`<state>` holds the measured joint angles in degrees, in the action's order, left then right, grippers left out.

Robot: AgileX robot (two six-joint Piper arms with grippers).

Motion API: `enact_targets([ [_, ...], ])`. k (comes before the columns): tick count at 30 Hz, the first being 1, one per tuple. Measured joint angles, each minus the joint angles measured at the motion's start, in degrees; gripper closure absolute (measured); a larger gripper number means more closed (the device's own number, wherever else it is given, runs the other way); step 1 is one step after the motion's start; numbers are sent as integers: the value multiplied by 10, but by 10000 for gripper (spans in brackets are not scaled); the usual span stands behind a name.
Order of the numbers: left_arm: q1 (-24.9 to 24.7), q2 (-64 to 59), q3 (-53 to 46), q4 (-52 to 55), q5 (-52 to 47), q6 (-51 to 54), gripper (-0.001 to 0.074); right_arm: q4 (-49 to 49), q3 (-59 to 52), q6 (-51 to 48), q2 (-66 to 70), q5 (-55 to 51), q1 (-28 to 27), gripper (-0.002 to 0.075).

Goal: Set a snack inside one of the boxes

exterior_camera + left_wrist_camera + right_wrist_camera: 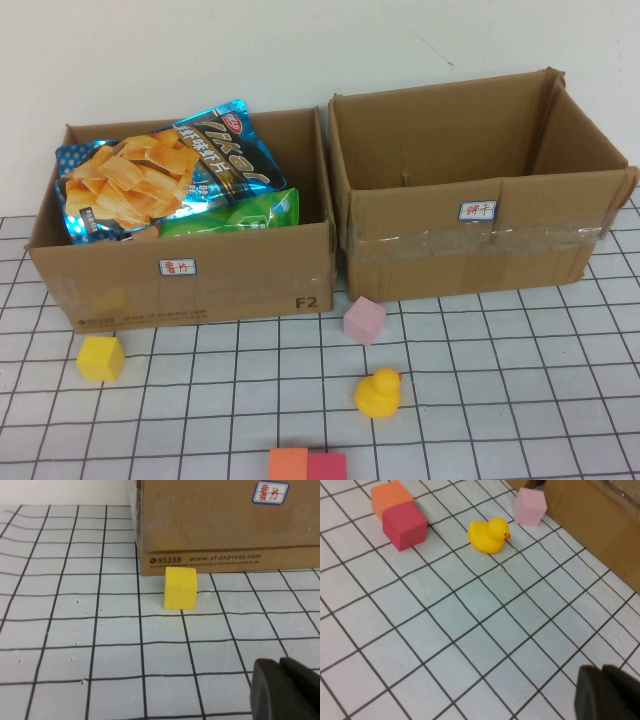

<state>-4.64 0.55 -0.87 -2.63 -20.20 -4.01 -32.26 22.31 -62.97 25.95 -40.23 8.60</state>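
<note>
Two open cardboard boxes stand side by side at the back. The left box [300, 260] holds snack bags: a blue chips bag [150, 175] lies on top and a green bag [235, 212] sits under it. The right box [420, 225] shows nothing inside. Neither arm appears in the high view. My left gripper [282, 672] is shut and empty, low over the table, facing the left box's front [225, 525]. My right gripper [605, 680] is shut and empty over the gridded table, near the right box's wall [600, 515].
A yellow cube [100, 358] [180, 587] sits in front of the left box. A pink cube [364, 319] [530, 506] lies in front of the right box, near its left corner. A yellow rubber duck [379, 392] [489, 535], an orange cube [288, 464] [391, 497] and a red cube [327, 466] [404, 525] lie nearer the front.
</note>
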Motion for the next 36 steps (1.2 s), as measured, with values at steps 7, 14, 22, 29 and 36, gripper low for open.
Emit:
enact_targets([
  [7,-1,0,0,-4,1,22,736,0,0,0,0,0,0,727],
  [14,-1,0,0,-6,1,24,736,0,0,0,0,-2,0,727],
  [22,-1,0,0,-8,2,17,736,0,0,1,0,-4,0,727],
  [29,12,0,0,-8,2,17,736,-1,0,1,0,-4,0,727],
  [36,33,0,0,-8,3,17,736,-1,0,1,0,-13,0,727],
])
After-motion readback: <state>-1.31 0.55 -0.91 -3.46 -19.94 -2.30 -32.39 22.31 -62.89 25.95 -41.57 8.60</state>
